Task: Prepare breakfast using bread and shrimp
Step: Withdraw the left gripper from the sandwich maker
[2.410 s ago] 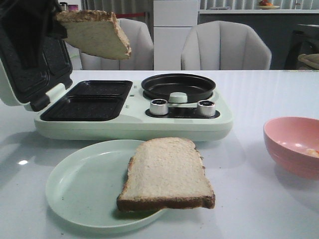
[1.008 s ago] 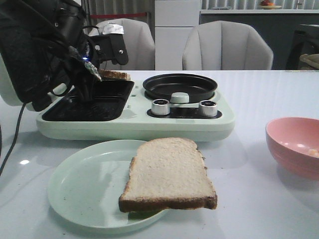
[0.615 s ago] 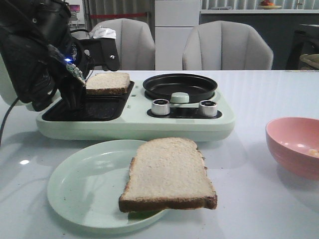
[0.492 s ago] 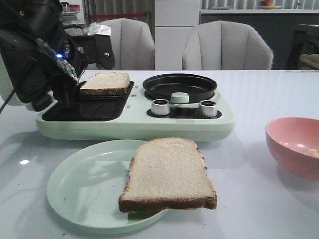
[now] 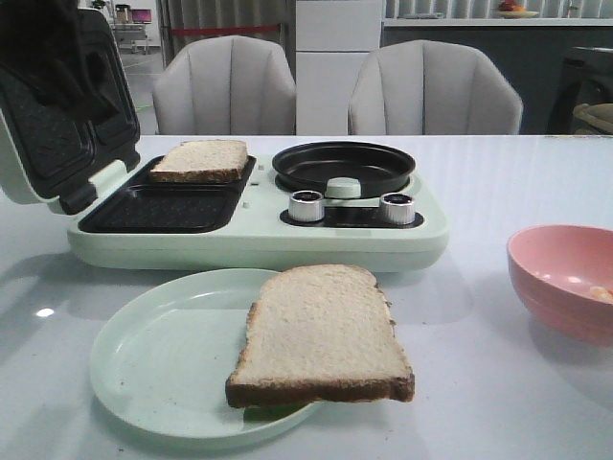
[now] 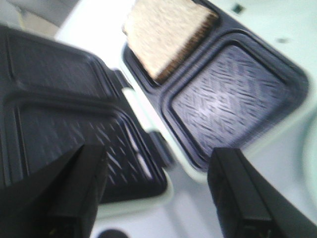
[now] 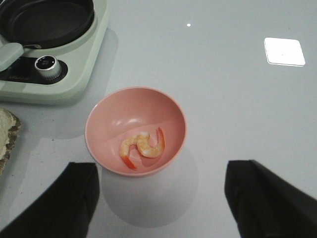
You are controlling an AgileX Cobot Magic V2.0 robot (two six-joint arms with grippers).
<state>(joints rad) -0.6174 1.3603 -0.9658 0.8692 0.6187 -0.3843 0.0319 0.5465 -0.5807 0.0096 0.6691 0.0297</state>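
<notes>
One bread slice (image 5: 200, 159) lies in the far tray of the open pale green sandwich maker (image 5: 249, 235); it also shows in the left wrist view (image 6: 167, 33). The other bread slice (image 5: 321, 335) lies on the pale green plate (image 5: 158, 359), overhanging its right rim. Two curled orange-pink shrimp (image 7: 142, 147) lie in the pink bowl (image 7: 135, 130), which also shows at the right in the front view (image 5: 563, 278). My left gripper (image 6: 158, 198) is open and empty, above the maker's hinge side. My right gripper (image 7: 161, 203) is open and empty, hovering above the table just short of the bowl.
The maker's lid (image 5: 57, 115) stands open at the left. Its near tray (image 5: 158, 208) holds nothing. A round black pan (image 5: 343, 165) and two silver knobs (image 5: 306, 205) sit on its right half. Two grey chairs (image 5: 436, 91) stand behind the table.
My left gripper set the bread slice in the far tray, let go and drew back up and to the left, still partly in the front view. The plate slice and bowl stayed put.
</notes>
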